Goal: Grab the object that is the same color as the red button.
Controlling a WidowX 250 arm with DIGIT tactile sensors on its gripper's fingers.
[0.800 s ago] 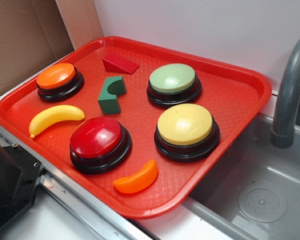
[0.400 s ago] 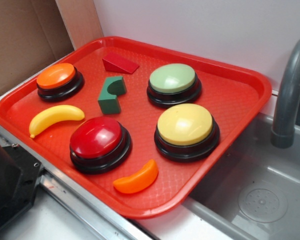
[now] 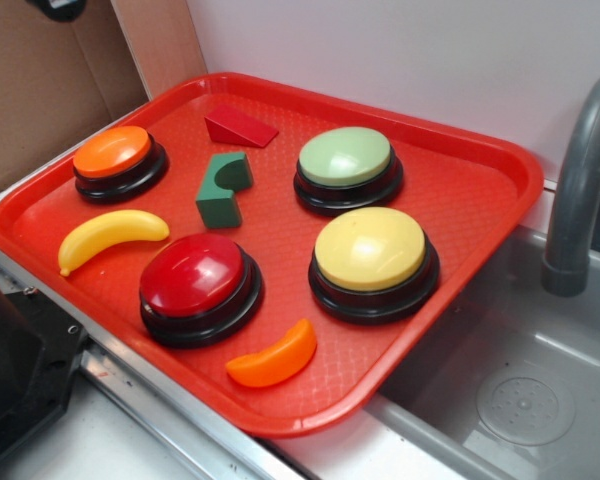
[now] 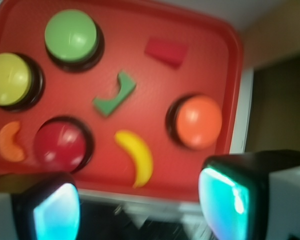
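1. On the left of the exterior view, the orange button [image 3: 118, 156] sits near the left rim of the red tray [image 3: 460, 190], with the yellow toy banana [image 3: 110, 236] just in front of it.
2. The red button [image 3: 198, 282] stands at the tray's front, right of the banana.
3. The green notched block [image 3: 223, 187] lies behind the red button.
4. The dark red wedge block [image 3: 239, 126] rests alone on the tray floor near the back rim, behind the green block, touching nothing.
5. The orange slice toy [image 3: 274, 356] lies at the front edge.
6. The green button [image 3: 347, 165] and yellow button [image 3: 373, 259] fill the right half.
7. The grey faucet [image 3: 582, 180] rises over the sink at far right.
8. In the blurred wrist view, the gripper [image 4: 140, 200] hangs above the tray's near edge, fingers [image 4: 225, 197] spread wide, holding nothing.
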